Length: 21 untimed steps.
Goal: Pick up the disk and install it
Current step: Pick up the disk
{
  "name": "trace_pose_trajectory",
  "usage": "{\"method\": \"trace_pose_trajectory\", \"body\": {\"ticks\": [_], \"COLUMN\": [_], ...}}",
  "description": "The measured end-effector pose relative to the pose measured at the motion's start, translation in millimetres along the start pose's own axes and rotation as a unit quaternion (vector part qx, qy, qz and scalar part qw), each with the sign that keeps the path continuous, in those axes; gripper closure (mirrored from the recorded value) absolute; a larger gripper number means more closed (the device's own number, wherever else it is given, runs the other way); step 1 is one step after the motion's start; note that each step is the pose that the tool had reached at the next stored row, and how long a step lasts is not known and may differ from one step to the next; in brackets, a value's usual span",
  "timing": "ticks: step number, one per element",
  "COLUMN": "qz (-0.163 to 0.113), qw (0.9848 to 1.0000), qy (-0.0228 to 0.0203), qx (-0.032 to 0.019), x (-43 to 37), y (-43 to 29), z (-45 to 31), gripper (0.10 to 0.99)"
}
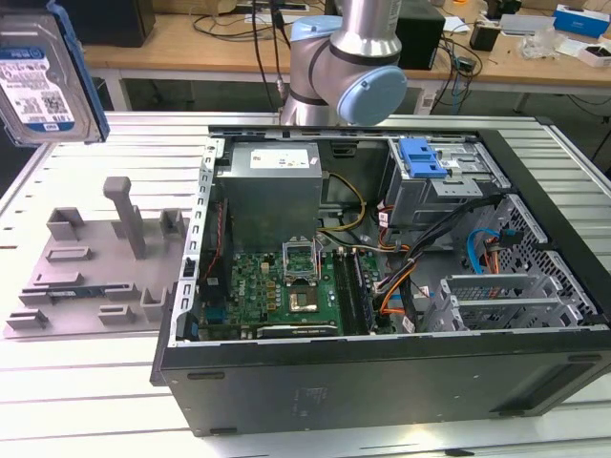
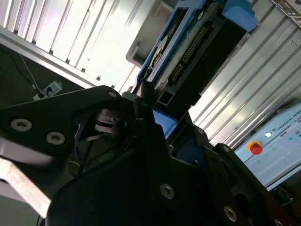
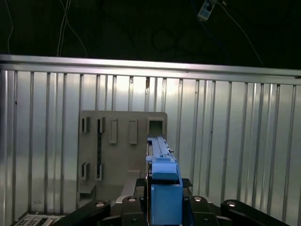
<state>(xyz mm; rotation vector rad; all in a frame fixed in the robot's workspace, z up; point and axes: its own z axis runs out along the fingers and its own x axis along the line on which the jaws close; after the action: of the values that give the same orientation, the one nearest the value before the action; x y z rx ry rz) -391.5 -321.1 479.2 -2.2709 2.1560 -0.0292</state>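
The pick-up half looks done. The disk [image 1: 36, 81], a flat rectangular silver hard drive with a blue-and-white label in a bright blue plastic carrier frame, hangs in the air at the exterior view's far left. It is well above the grey plastic holder plate [image 1: 95, 267] with upright posts and slots, which lies below it with a thin dark strip in its slots. In the first wrist view the claw [image 3: 163, 182] seems clamped on the disk's blue end, with the drive seen edge-on between the black jaws, though the contact itself is hard to make out.

Installation is not done. The black computer tower case [image 1: 382, 382] lies open on its side, well apart from the disk. The grey metal drive cage [image 1: 449, 186] under its blue plastic bracket [image 1: 423, 157] has not received the disk.

Case and holder rest on a ribbed silver aluminium tabletop [image 1: 95, 401]. Behind it stand wooden benches [image 1: 200, 43] strewn with cables and boxes.
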Motion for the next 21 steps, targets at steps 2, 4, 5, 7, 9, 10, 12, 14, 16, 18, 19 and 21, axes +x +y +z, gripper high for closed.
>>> {"method": "trace_pose_trajectory", "body": {"ticks": [2, 4, 5, 7, 9, 10, 12, 14, 16, 18, 19, 21], "qz": [0.0, -0.001, -0.001, -0.001, -0.001, -0.001, -0.001, -0.001, -0.001, -0.001, -0.001, -0.001], "qw": [1.0, 1.0, 1.0, 1.0, 1.0, 1.0, 1.0, 1.0, 1.0, 1.0, 1.0, 1.0], "qy": [-0.0005, -0.0006, -0.0006, -0.0006, -0.0005, -0.0006, -0.0006, -0.0006, -0.0005, -0.0006, -0.0006, -0.0006], "qx": [0.0, 0.0, 0.0001, 0.0, 0.0, 0.0, 0.0, 0.0, -0.0003, -0.0007, -0.001, -0.0019], "x": [1.4, 1.7, 1.7, 1.8, 1.8, 1.8, 3.5, 6.9, 10.5, 14.6, 16.2, 21.6], "y": [-1.2, -1.3, -1.3, -1.3, -1.3, -1.3, -3.4, -9.5, -15.2, -19.6, -20.9, -25.4], "z": [-9.7, -11.2, -11.1, -11.2, -11.2, -11.2, -11.0, -10.9, -10.7, -10.6, -10.6, -10.5], "gripper": [0.718, 0.718, 0.718, 0.718, 0.718, 0.718, 0.718, 0.718, 0.718, 0.718, 0.718, 0.718]}}
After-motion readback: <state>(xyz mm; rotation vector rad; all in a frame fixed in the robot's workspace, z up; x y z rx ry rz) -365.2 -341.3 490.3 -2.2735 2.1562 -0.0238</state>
